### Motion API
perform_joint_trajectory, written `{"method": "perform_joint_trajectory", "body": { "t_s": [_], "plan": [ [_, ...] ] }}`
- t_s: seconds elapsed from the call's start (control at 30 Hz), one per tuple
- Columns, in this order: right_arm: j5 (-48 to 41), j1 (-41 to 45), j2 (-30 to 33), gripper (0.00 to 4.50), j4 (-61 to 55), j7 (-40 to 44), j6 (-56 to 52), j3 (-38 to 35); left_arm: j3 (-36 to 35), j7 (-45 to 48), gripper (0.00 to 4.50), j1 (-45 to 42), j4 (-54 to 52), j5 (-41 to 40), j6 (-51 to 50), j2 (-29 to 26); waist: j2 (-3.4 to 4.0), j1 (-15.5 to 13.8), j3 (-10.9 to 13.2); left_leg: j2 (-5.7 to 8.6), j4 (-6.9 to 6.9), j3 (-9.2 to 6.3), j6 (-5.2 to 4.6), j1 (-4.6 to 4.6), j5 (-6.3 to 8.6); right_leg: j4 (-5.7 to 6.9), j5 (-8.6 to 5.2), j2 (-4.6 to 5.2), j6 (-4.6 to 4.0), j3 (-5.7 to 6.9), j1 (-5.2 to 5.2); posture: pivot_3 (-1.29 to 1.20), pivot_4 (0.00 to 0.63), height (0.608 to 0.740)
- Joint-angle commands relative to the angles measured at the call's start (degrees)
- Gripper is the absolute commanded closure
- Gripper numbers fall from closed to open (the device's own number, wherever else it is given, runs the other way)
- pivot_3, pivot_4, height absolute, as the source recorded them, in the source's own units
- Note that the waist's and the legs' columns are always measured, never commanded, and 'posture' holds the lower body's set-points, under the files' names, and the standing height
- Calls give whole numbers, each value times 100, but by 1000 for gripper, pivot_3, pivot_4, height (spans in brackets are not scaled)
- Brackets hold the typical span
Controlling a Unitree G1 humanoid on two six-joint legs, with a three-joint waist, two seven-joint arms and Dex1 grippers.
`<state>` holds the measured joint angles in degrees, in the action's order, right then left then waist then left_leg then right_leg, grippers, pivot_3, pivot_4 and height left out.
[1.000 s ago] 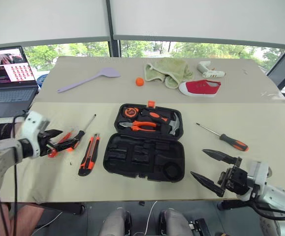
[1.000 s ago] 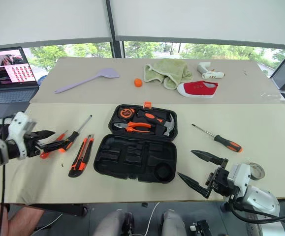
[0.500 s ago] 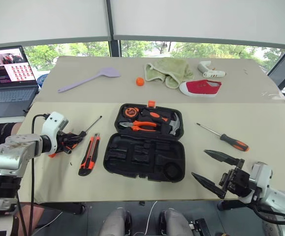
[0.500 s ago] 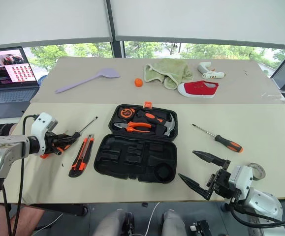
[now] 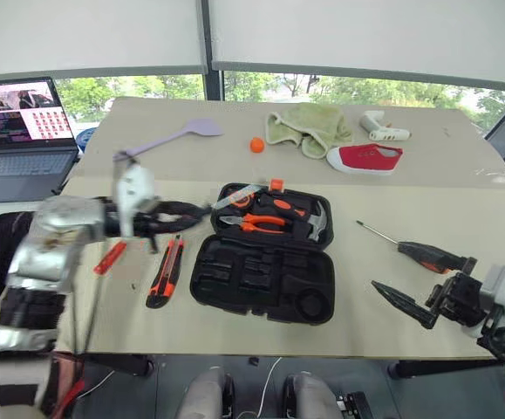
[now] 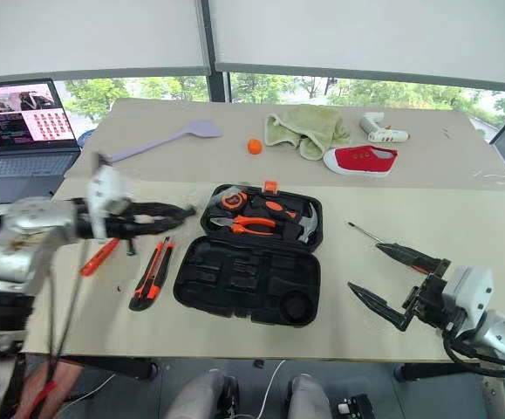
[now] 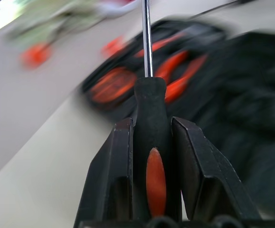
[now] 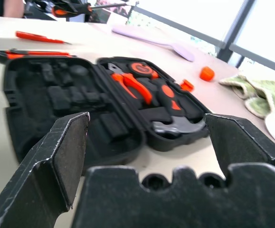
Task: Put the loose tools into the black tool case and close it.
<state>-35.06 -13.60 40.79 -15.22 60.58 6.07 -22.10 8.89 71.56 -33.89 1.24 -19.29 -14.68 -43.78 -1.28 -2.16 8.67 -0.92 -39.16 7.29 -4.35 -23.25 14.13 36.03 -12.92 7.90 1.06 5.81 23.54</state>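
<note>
The left pincer point(image 7: 150, 142) grasps a screwdriver point(image 7: 149, 123) lengthwise, shaft pointing at the open tool case point(image 5: 265, 262); the right pincer point(image 6: 396, 278) hangs released.

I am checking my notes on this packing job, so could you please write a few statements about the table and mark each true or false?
1. The left gripper is shut on a screwdriver. True.
2. The tool case is closed. False: it lies open.
3. The right gripper holds the utility knife. False: it is open and empty; the knife lies left of the case.
4. A second screwdriver lies right of the case. True.
5. The red shoe sits inside the case. False: it is on the far table.
</note>
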Motion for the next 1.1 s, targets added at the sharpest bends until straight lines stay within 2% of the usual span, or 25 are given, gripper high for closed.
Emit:
{"method": "perform_joint_trajectory", "body": {
  "t_s": [0.03,0.17,0.23,0.43,0.6,0.67,0.73,0.8,0.83,1.0,1.1],
  "plan": [
    [-182,71,93,0,-259,-22,-288,-72,638,409,3741,-278,28,568,384,91,0,35,0,-1,0,2,-2,0,0,1,0,-5,0,-3,1,0,150,740],
    [-136,29,12,0,-472,-100,-453,-35,1126,149,3741,-654,833,1478,1091,341,0,77,1,-9,1,9,-6,-1,0,4,0,-18,-1,-15,11,0,150,740],
    [-109,-1,-41,0,-561,-158,-497,-30,1181,109,3741,-785,1068,1657,1209,444,-1,77,2,-10,0,8,-45,-2,23,4,0,-17,-1,-15,12,0,150,740],
    [-51,-154,-173,0,-759,-289,-575,8,1368,115,3741,-1004,1516,2147,1707,645,-2,58,2,-7,-14,8,-61,-14,33,0,1,-11,5,-12,14,0,150,740],
    [-10,-141,-218,0,-775,-343,-590,38,1398,332,3741,-940,1538,2143,2055,771,-1,64,2,-9,-33,8,-69,-20,38,2,3,-10,9,-13,13,0,150,740],
    [2,-169,-240,0,-763,-351,-587,70,1349,183,2738,-928,1564,2175,2011,842,-1,60,2,-8,-35,7,-69,-21,39,2,2,-9,10,-13,13,0,150,740],
    [-2,-188,-253,0,-766,-364,-593,90,1267,109,2136,-898,1551,2098,2070,934,-1,56,2,-8,-43,5,-69,-27,39,3,2,-8,12,-10,13,0,150,740],
    [-24,-213,-257,0,-785,-371,-620,100,904,-216,1311,-816,1383,1695,2057,1260,-1,48,2,-9,-60,-1,-71,-38,40,4,4,-6,16,-5,13,0,150,740],
    [-33,-232,-258,0,-792,-372,-626,100,744,-270,1090,-754,1220,1479,1816,1359,-1,45,2,-8,-65,-1,-72,-40,41,5,5,-2,20,-5,13,0,150,740],
    [-51,-301,-267,0,-807,-372,-661,77,450,-255,1090,-474,818,1062,1441,1398,0,62,2,-7,-74,-6,-74,-49,42,4,10,3,28,-6,15,0,150,740],
    [-50,-360,-303,0,-828,-379,-651,75,404,-281,1845,-293,790,1038,1261,1365,1,73,1,-6,-72,-7,-70,-46,40,4,10,2,28,-5,13,0,150,740]
  ]
}}
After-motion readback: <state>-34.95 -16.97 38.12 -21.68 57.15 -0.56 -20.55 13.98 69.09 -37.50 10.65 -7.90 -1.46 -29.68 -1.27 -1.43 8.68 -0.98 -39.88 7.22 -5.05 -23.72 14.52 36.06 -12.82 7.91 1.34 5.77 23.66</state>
